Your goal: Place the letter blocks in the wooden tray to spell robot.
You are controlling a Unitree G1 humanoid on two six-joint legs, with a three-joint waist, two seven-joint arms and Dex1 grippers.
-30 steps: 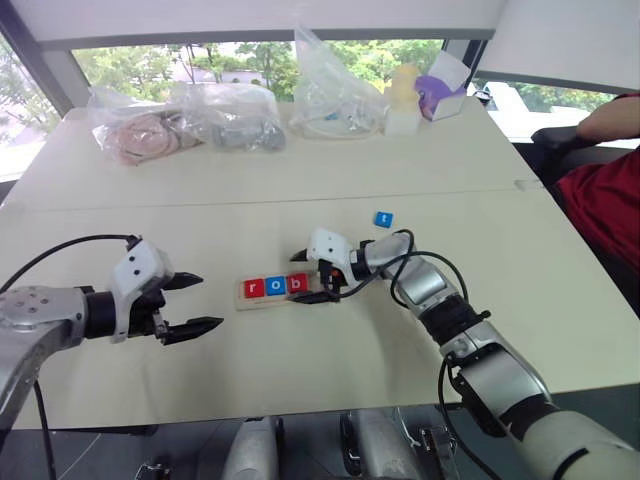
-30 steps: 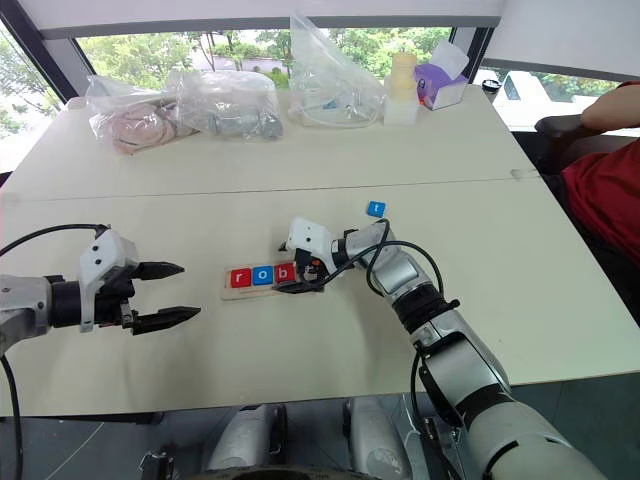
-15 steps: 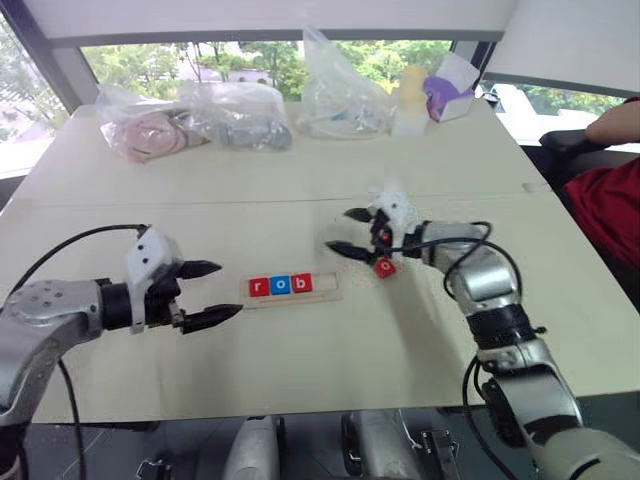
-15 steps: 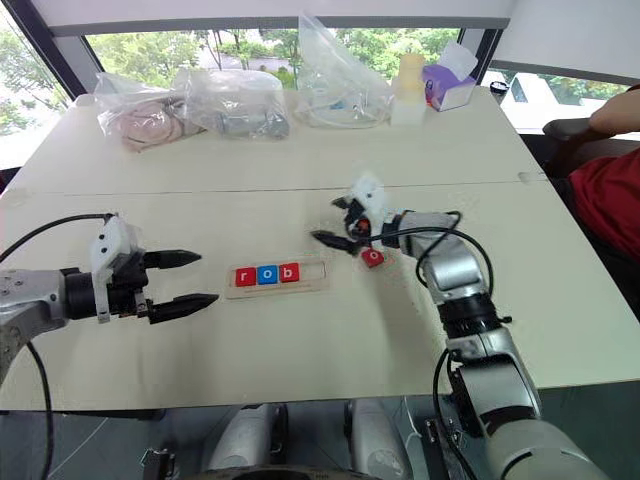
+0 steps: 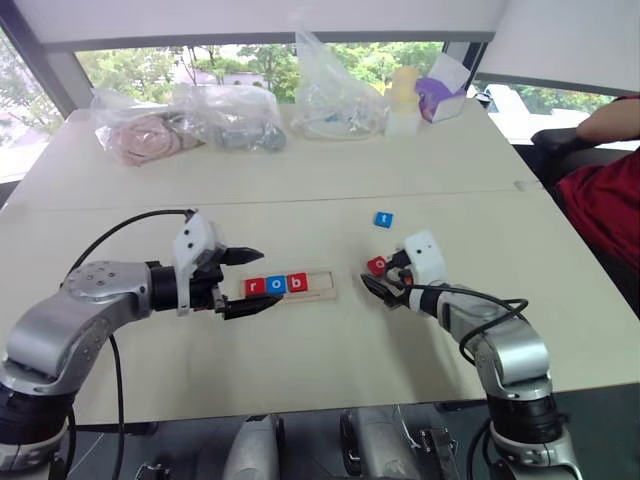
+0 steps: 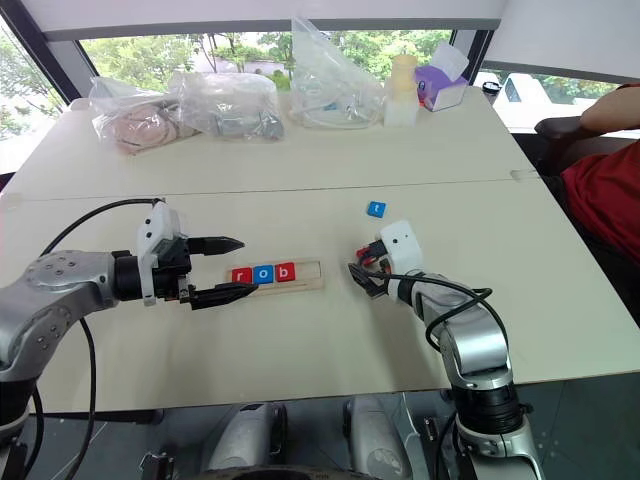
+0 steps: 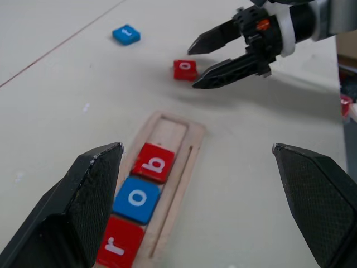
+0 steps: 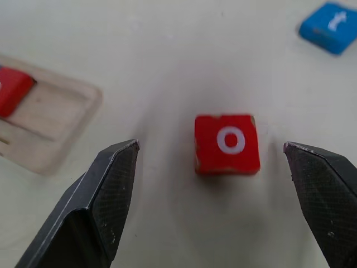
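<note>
Right now the red o block [image 8: 227,143] lies flat on the table [image 5: 300,370], between the spread fingers of the right gripper [image 5: 380,285], untouched; left gripper [image 5: 248,283] spread too

The wooden tray [image 7: 177,162] was pale, unfinished-looking wood with a matt face. The letter blocks [image 7: 138,199] in it looked like smooth plastic with a slight gloss (the red o tile [image 8: 227,143] showed worn edges). The table [image 5: 300,180] was a smooth, matt cream surface. At its far side lay clear, crinkled plastic bags [image 5: 335,85]. Both grippers' fingers [image 8: 106,195] were matt black with a fine texture.
</note>
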